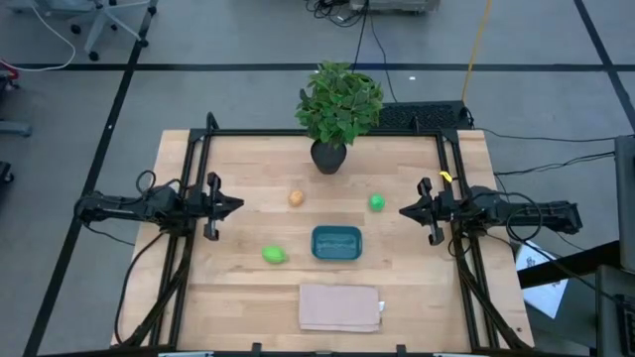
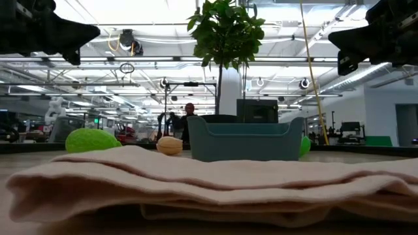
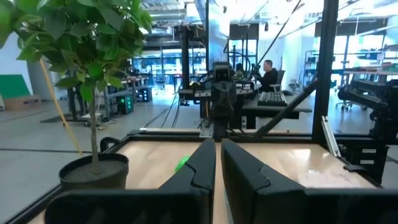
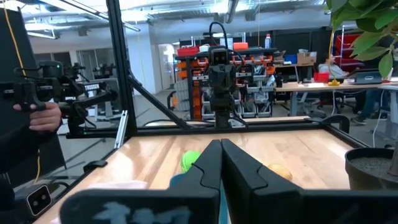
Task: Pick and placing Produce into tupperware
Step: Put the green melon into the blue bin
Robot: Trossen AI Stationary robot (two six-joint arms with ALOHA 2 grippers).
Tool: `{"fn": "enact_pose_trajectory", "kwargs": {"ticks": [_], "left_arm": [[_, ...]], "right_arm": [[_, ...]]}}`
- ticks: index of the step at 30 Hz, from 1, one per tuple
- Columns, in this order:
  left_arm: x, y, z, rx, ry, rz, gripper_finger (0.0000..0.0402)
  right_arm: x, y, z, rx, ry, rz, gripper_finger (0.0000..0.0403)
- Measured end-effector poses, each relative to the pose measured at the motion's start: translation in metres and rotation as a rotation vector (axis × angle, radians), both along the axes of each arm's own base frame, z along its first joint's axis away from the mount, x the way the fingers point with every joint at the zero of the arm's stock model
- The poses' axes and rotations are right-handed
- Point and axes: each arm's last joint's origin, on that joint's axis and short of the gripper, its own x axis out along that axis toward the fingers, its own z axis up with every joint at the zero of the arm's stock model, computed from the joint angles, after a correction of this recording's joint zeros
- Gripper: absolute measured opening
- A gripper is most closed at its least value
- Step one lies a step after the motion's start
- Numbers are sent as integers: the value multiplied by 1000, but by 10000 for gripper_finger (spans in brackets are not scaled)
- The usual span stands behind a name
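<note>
Both grippers, left gripper [image 1: 236,206] and right gripper [image 1: 405,210], have fingers pressed together, holding nothing, well apart from the small teal plastic tub [image 1: 336,242] between them. Around it lie a yellow-green fruit [image 1: 274,255], green ball [image 1: 377,202] and tan egg-shaped piece [image 1: 296,197]. From table height, a folded beige cloth [image 2: 209,183] hides the tub's bottom.

Empty teal tupperware [image 1: 336,242], three produce pieces around: yellow-green [image 1: 274,255], tan-orange [image 1: 296,198], green ball [image 1: 377,202]

Wooden table [image 1: 248,288] — produce [image 1: 275,255], tupperware [image 1: 336,242], cloth [image 1: 340,306], plant [image 1: 337,109]
</note>
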Motion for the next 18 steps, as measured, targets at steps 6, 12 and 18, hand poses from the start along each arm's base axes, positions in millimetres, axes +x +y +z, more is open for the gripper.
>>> {"fn": "enact_pose_trajectory", "kwargs": {"ticks": [6, 12, 18], "left_arm": [[2, 0, -5, 10, 55, 0, 31], [6, -1, 11, -14, 117, 1, 30], [15, -1, 39, 3, 293, 15, 30]], "right_arm": [[0, 0, 0, -20, -2, -3, 0], [0, 0, 0, -57, -5, -10, 0], [0, 0, 0, -94, -9, -16, 0]]}}
